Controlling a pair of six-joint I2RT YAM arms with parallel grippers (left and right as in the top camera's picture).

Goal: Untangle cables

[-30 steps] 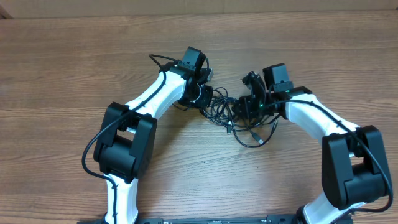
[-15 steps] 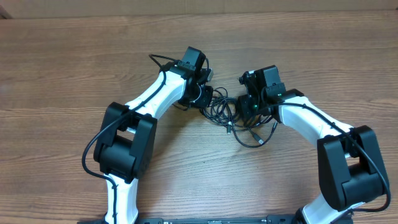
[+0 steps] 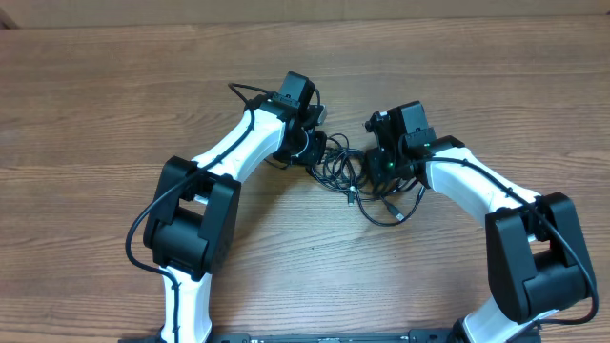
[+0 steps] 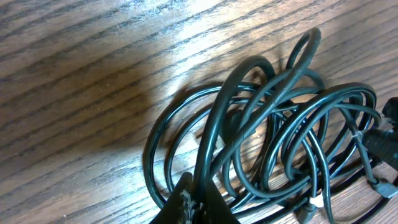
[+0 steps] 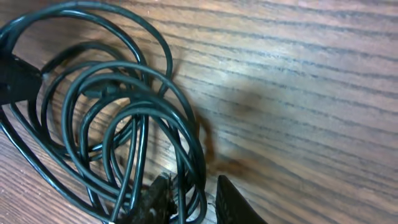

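Cables (image 3: pixel 348 173) are lying in one knotted bundle mid-desk (image 3: pixel 114 86), w/ a looser loop trailing off the bundle's near side toward the robot base. Left fingers (image 4: pixel 185 205) are sitting at the bundle's left edge, pressed together & pinching one strand that's arching up over the coils. Right fingers (image 5: pixel 231 199) are sitting at the bundle's right edge, spread a bit. A couple of strands are running thru the gap but not getting clamped, as far as I can tell.

Step in hand, I reckon: pulling the bundle apart from both sides. Doing it well means:
- Right side closing on just one strand, pref. from a diff. cord than the left is holding. Grabbing two risks tightening the knot.
- Then drawing away from the bundle slowly, low over the desk, watching whether coils are sliding free or cinching.
- If cinching, slackening & re-picking closer to a plug end.
- Left pinch acting as the firm anchor.
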